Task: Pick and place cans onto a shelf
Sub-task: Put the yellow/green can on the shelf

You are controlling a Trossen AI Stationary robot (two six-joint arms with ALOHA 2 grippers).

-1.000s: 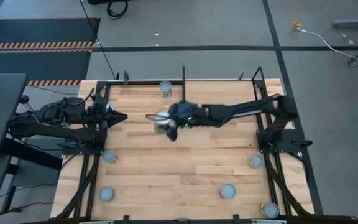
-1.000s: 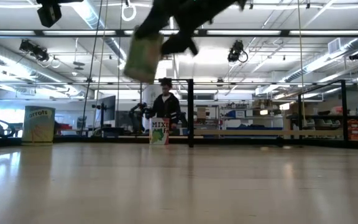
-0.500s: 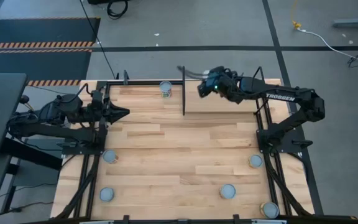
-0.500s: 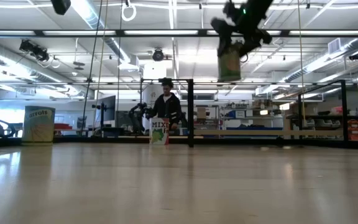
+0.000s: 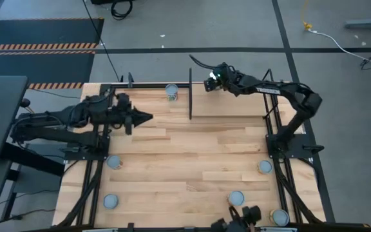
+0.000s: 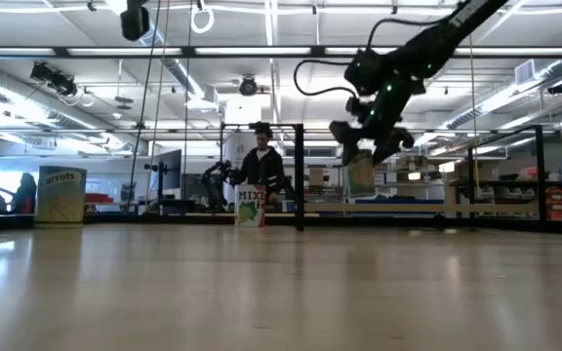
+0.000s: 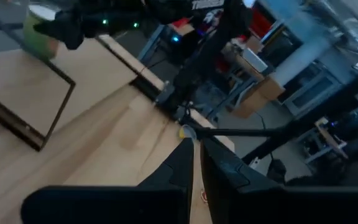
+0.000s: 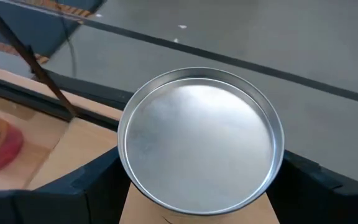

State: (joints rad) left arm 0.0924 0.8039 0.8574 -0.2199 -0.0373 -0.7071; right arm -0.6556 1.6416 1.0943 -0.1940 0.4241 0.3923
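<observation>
My right gripper [image 5: 212,79] is shut on a green-labelled can [image 6: 361,174] with a silvery lid [image 8: 201,149]. It holds the can above the far left corner of the shelf [image 5: 230,108], a light-wood board between black uprights [image 5: 190,93]. My left gripper [image 5: 148,117] is shut on nothing and hovers over the table's left half, pointing toward the shelf. Other cans stand upright on the table: one [image 5: 171,92] at the far edge left of the shelf, two [image 5: 113,161] [image 5: 111,202] at the near left, and three [image 5: 265,167] [image 5: 236,198] [image 5: 279,217] at the near right. My right gripper pinches the can's side wall just under the lid rim [image 8: 126,171]. One finger [image 8: 95,183] is on one side and the other finger [image 8: 306,183] is opposite it. The fingers slant downward, reaching toward the far edge. The can hangs upright, its lid up, clear of the shelf board.
The shelf's black frame stands along the far right of the plank table [image 5: 172,174]. A dark object [image 5: 240,222] juts in at the near edge beside two cans. A person [image 6: 260,171] shows beyond the table.
My right gripper has carried the can from above the table's middle toward the far edge and right, then down to the shelf's far left corner, turning as it went. My left gripper has moved toward the table's right, staying shut.
</observation>
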